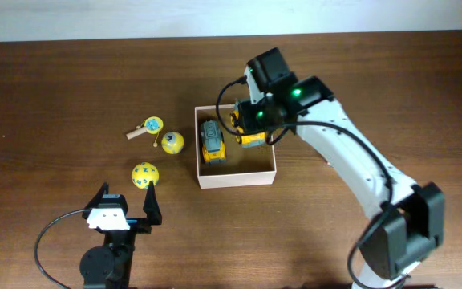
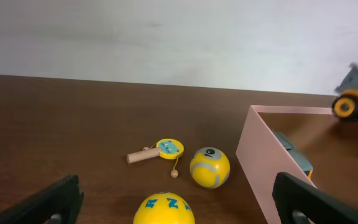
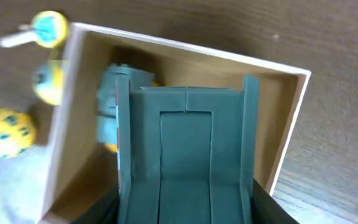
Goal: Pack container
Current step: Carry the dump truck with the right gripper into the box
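1. Closest in: the left gripper [image 1: 127, 205], fingers spread wide, nothing between them. Well apart from the container, off its left side and nearer the robot.
2. Next, a yellow ball with blue marks [image 1: 144, 174], near the container's left wall, not touching.
3. A bit further, a yellow ball with a grey patch [image 1: 172, 143], just beside that same wall. Past it, a small yellow paddle toy with a wooden handle [image 1: 147, 127].
4. Then the container [image 1: 237, 178]: a square, shallow cardboard box, white outside, tan inside, no lid. Flat on the dark wooden table [image 1: 54, 96].
5. Probably light and a little stiff, with thin walls easy to bend or crush. Best pinched on one wall at the rim. Likely to slide on the smooth wood.
6. Open side facing up. No real long side, being square. Walls turned just a tiny bit from the table edge.
7. Inside, by the left wall: a grey and yellow toy truck lying in the box [image 1: 212, 141].
8. Farthest: the right gripper [image 1: 253, 128], over the container's far right part, closed on a grey toy truck with yellow wheels [image 2: 355, 101], seemingly up above the rim.
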Controlling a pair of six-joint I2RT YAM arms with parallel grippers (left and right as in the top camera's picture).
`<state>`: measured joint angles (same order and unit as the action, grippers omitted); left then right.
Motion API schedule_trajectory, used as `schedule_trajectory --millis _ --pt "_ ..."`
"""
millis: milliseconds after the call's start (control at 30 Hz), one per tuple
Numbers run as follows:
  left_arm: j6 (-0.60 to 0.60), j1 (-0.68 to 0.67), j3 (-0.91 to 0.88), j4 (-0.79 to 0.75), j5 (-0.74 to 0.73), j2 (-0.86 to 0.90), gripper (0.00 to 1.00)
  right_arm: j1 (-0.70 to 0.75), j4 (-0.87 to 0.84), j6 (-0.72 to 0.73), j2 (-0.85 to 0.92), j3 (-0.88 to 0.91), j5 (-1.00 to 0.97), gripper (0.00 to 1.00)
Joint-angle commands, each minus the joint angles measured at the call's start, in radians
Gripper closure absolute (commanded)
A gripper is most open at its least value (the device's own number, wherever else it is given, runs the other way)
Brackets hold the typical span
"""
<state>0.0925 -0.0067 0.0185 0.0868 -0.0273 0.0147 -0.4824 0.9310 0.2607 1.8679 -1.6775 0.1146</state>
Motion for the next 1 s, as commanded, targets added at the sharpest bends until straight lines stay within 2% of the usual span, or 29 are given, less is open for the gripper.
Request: schedule_trajectory --millis 0,333,900,967 --pt "-0.019 0.005 -0.005 0.001 -0.011 -0.008 0.01 -0.015 -0.007 0.087 0.041 -0.021 -0.103 0.59" --pt "-0.019 0.005 -0.005 0.001 -0.011 -0.008 0.01 -0.015 -0.016 0.164 0.135 -0.021 -0.161 0.59" --pt "-0.019 0.005 -0.005 0.001 -0.011 -0.008 0.01 -0.015 -0.032 0.164 0.19 -0.021 -0.177 0.59" --pt "-0.019 0.005 -0.005 0.001 -0.011 -0.008 0.01 -0.015 -0.034 0.164 0.19 -0.021 -0.176 0.55"
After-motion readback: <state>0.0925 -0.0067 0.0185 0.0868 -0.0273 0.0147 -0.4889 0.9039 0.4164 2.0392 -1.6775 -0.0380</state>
